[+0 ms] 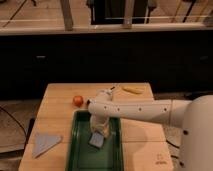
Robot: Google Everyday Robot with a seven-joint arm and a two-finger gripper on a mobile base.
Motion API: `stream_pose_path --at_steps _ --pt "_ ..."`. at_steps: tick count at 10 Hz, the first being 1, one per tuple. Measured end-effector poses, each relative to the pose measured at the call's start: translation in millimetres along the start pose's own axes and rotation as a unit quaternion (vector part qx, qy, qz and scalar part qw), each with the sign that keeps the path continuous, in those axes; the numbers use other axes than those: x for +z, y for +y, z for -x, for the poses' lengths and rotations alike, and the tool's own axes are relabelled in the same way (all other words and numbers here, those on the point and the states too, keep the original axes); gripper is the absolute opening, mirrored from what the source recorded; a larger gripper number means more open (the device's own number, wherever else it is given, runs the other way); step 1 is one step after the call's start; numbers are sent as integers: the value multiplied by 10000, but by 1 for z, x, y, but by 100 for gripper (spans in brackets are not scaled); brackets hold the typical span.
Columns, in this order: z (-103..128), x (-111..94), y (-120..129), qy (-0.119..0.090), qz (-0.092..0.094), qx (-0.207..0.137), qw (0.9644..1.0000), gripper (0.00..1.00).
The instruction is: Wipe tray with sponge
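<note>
The dark green tray lies on the wooden table, at the front centre of the camera view. The pale grey-blue sponge rests on the tray floor, in its middle part. My gripper points down from the white arm, which reaches in from the right. It is shut on the top of the sponge and holds it against the tray.
A red-orange round fruit sits just beyond the tray's far left corner. A banana lies at the table's far right. A flat grey-blue triangular cloth lies left of the tray. The robot's white body fills the right side.
</note>
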Motion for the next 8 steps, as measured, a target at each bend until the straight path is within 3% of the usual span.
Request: stream_pose_path --at_steps 2,4,6,8 --pt "23 4 11 -91 3 -269 9996 0" --pt "24 4 32 -93 13 -201 9998 0" --pt "4 0 61 3 13 -14 10000 0" --pt "-16 -5 66 106 -33 15 9999 0"
